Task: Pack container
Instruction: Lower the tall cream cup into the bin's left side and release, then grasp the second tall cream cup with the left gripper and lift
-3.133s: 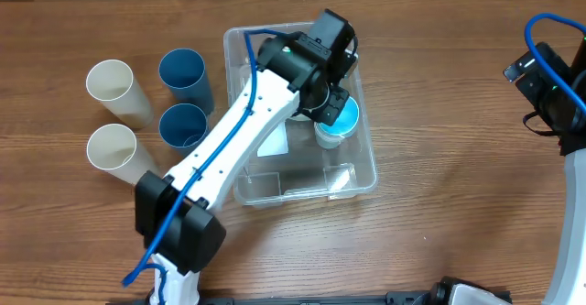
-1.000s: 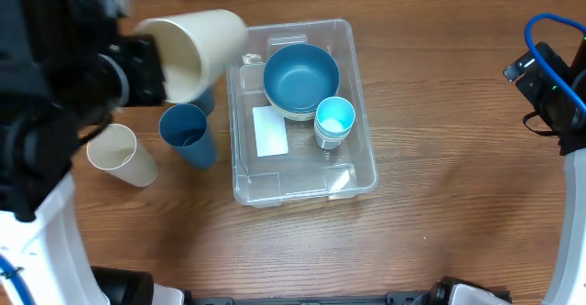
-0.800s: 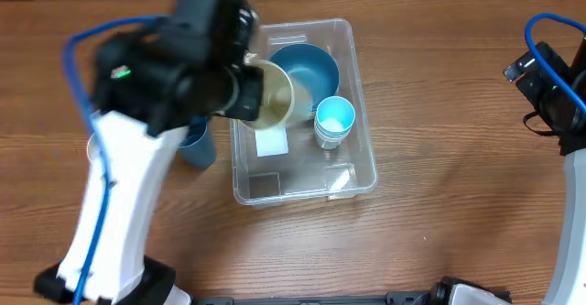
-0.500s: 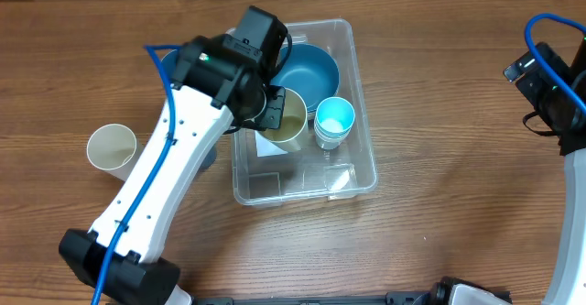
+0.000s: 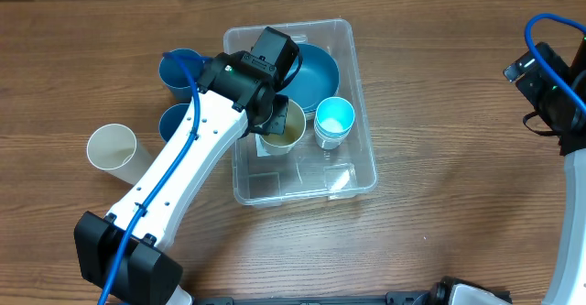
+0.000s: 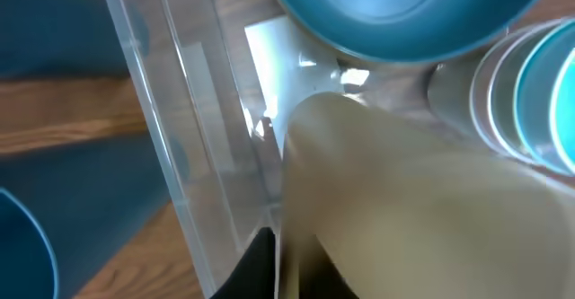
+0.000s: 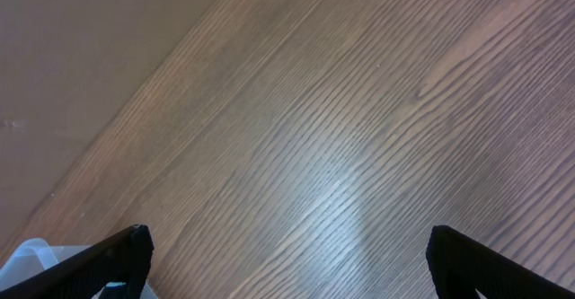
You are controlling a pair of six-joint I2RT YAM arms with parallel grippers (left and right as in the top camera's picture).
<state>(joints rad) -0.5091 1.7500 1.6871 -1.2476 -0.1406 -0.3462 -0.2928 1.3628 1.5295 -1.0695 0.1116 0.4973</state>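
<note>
On the wooden tabletop [image 5: 458, 213], centre: the large clear plastic rectangular container [image 5: 366, 172], part packed.
The left tool [image 5: 275, 120] clamps a cream plastic cup [image 5: 287, 133] inside it; the right tool [image 7: 287, 254] gapes wide. The container looks light, slick and flexible; I'd take it by the rim.

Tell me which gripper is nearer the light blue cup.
Left. The left gripper, holding a cream cup, is just beside the light blue cup; the right gripper is far across the table.
</note>
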